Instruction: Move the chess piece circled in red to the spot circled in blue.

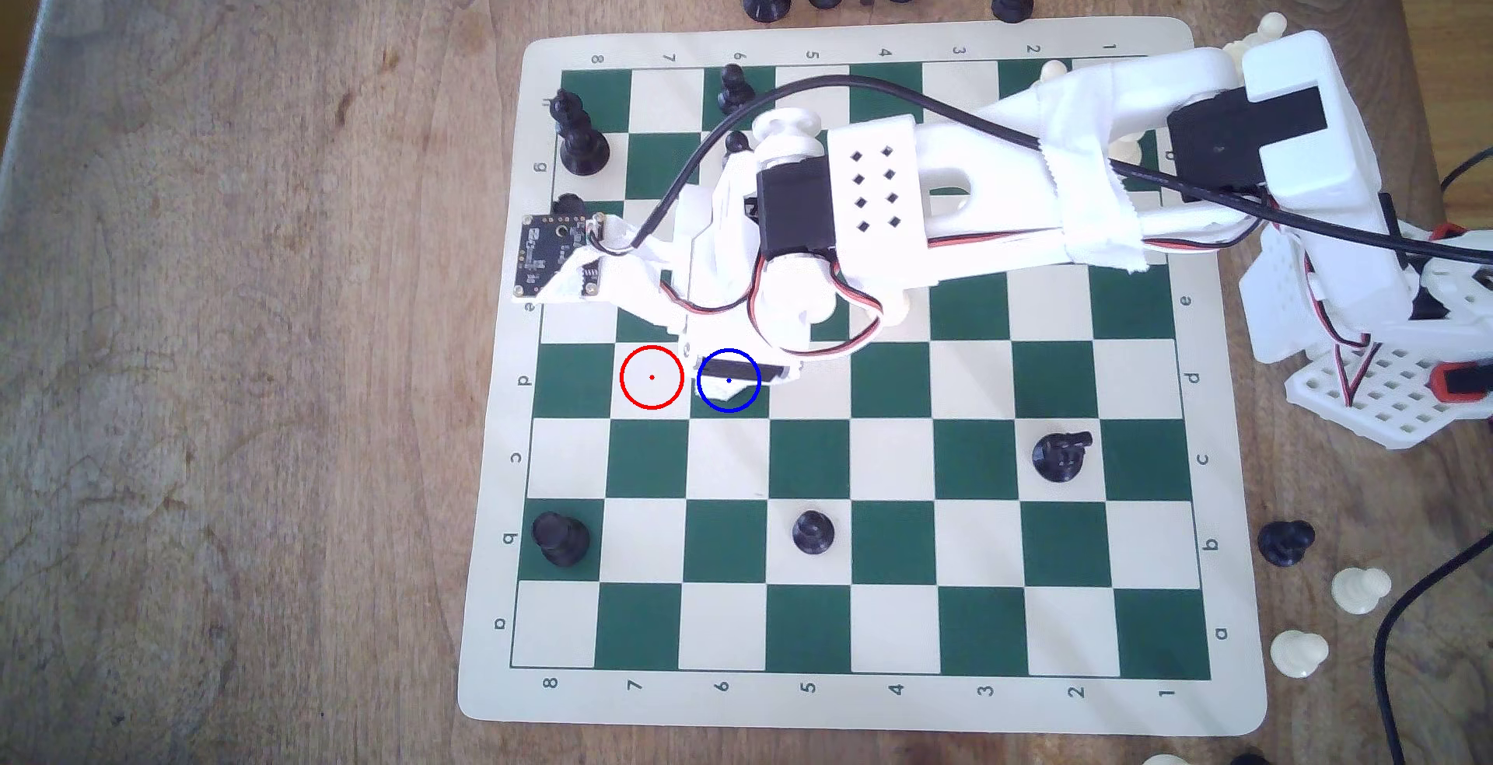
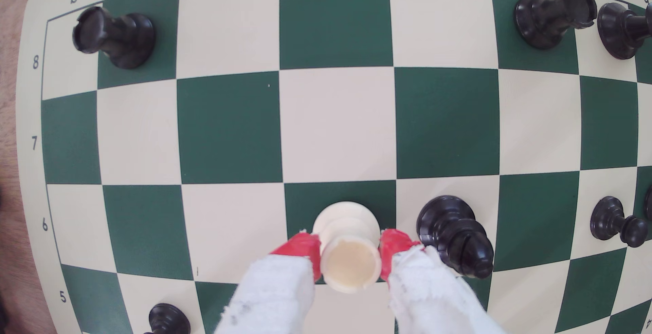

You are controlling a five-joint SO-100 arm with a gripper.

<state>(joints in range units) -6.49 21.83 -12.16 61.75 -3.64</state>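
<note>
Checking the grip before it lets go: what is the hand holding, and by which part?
The hand grips the cream chess piece by its upper part, red fingertips pressed against opposite sides.

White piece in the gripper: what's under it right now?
In the wrist view the white piece sits between the red fingertips over a dark green square. Its base hides the contact, so I cannot tell whether it is resting there or lifted.

Cream chess piece [image 2: 347, 246] – red-tipped pincer [image 2: 350, 249] – green-and-cream board [image 2: 229, 126]
</note>
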